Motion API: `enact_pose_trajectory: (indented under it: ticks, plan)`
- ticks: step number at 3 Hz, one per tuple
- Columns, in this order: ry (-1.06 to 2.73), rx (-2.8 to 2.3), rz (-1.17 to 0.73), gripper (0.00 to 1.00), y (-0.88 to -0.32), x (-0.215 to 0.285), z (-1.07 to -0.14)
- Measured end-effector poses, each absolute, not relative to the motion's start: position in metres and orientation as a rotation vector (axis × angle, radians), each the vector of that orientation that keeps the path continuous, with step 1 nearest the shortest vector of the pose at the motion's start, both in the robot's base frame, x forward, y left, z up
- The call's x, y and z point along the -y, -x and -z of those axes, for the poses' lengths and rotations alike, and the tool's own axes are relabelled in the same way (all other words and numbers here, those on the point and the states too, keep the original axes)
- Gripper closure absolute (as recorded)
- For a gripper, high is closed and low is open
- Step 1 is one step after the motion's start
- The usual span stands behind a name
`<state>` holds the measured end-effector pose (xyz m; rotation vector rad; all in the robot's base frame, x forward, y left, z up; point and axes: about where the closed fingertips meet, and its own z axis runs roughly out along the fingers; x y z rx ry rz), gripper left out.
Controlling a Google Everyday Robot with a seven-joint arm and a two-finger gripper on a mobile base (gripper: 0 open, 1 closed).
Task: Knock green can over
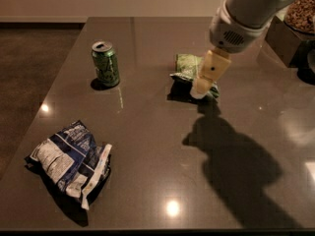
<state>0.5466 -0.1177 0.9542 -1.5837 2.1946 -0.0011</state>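
My pincer [199, 89] hangs well above the tabletop [147, 151], at the near right corner of the green bag [188, 67]. It does not touch the bag, but I cannot tell whether the pincer is spread or pressed together. The can [105, 64] stands upright toward the far left of the tabletop, well apart from me, with bare surface between it and the bag.

I see 4 risks from here:

- The bag lies roughly between me and the can, so a low, straight sweep left would likely plough into it and drag it along.
- The tabletop looks glossy, so if I strike the can near its base it may slide upright rather than tip. A hit near the top seems safer.
- If I come in too high, I pass over the can and miss.
- The can is not far from the left edge, so a hard shove could send it rolling off once it falls.

The blue bag [69, 161] sits near the front left, beside no path I expect to take.
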Motion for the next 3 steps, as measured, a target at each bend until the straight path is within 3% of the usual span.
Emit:
enact_pose_trajectory:
  ticks: [3]
  plan:
    - [1.467, -2.015, -0.156, 0.0, -0.625, -0.012, -0.944]
